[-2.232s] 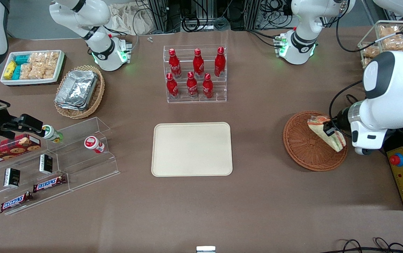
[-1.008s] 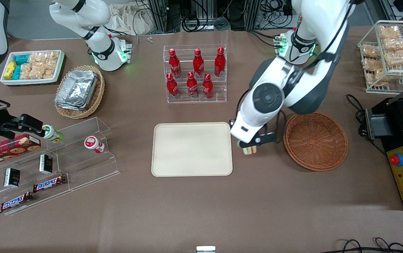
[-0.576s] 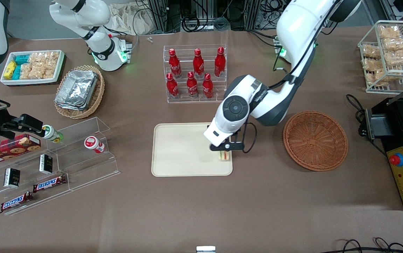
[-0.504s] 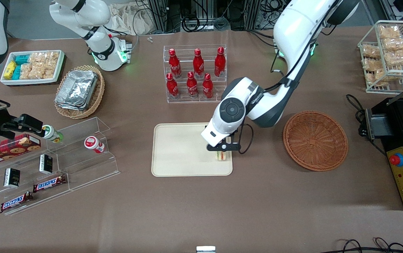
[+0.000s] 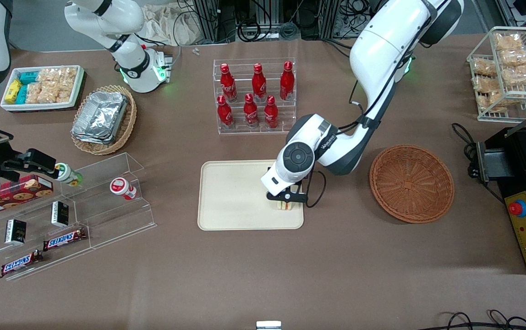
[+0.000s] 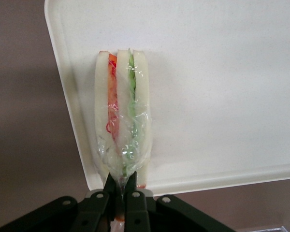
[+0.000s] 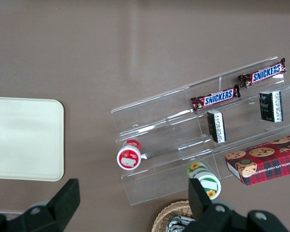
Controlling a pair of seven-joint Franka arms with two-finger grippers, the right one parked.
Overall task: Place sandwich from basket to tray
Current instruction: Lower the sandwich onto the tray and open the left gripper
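Sandwich [image 6: 122, 123], plastic-wrapped wedge, white bread with orange and green filling stripes, standing on edge. Pinched at its narrow end by the claw [image 6: 120, 191], closed tight on the wrap. Positioned over the tray [image 5: 235, 201], close to the rim nearest the basket [image 5: 412, 183], which sits bare and well apart. Risk: toppling or sliding off onto the surface [image 5: 336, 266] on release, given the upright pose so near the rim.

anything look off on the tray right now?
Only mildly: the gripper pinches the sandwich by its plastic wrap, which is bunched at the tip, over a corner of the tray close to the rim. Nothing is spilled or damaged, and the basket is empty.
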